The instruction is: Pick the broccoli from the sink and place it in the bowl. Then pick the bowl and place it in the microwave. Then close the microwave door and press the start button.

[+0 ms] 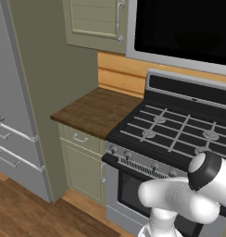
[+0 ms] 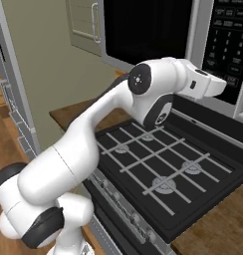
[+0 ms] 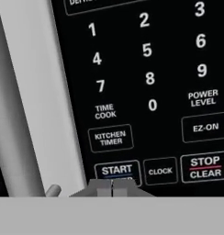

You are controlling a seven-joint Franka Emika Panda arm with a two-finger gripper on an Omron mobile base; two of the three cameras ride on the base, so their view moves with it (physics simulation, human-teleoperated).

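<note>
The microwave (image 1: pixel 179 28) hangs above the stove with its door (image 2: pixel 143 30) closed, the black glass flush with the front. The keypad (image 3: pixel 146 78) is close up in the hand view. My gripper (image 3: pixel 112 189) is shut with nothing between its fingers, and its tips sit right at the lower edge of the START button (image 3: pixel 116 170). From the right base, the hand (image 2: pixel 213 84) reaches to the lower part of the control panel (image 2: pixel 230 45). The broccoli, the bowl and the sink are out of view.
A black gas stove (image 1: pixel 179 129) with grates lies directly under the arm. Left of it is a wooden counter (image 1: pixel 94 111) over pale green cabinets, then a grey fridge (image 1: pixel 13 115). STOP/CLEAR (image 3: pixel 205 167) and CLOCK (image 3: pixel 160 171) keys sit beside START.
</note>
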